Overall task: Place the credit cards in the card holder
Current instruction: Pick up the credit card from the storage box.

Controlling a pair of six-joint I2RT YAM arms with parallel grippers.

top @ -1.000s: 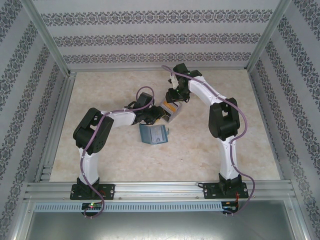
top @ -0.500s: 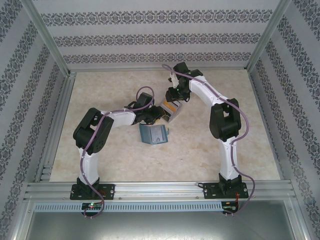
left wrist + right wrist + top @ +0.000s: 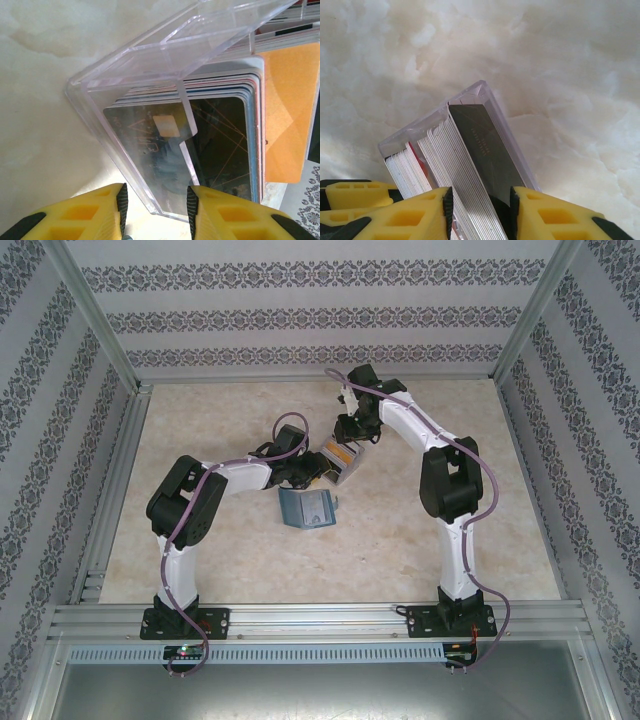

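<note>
**Desk:** Status on the credit cards (image 3: 447,150), please?

**Operator:** I am seeing them standing on edge in the clear tray (image 3: 97,125), near the middle of the table (image 3: 420,540). The right wrist camera is showing me their thin pale edges packed in a row. The right gripper (image 3: 481,205) is straddling part of that row, one yellow finger on either side.

**Desk:** Is it gripping them?

**Operator:** I cannot tell. The pads are sitting close against the cards, but I am not making out a firm pinch.

**Desk:** And the left side?

**Operator:** The left wrist camera is giving me the card faces. A dark card (image 3: 220,145) with a gold chip is facing front behind the clear wall, and an orange card (image 3: 287,110) is sticking out to the right. The left gripper (image 3: 157,205) is flanking the tray's near corner. I am seeing a gap at one pad, so I cannot say whether it is clamping.

**Desk:** Where is the card holder?

**Operator:** The overhead camera is showing the card holder (image 3: 307,508), teal, lying flat on the table just nearer the arm bases than the tray and apart from both grippers.
</note>
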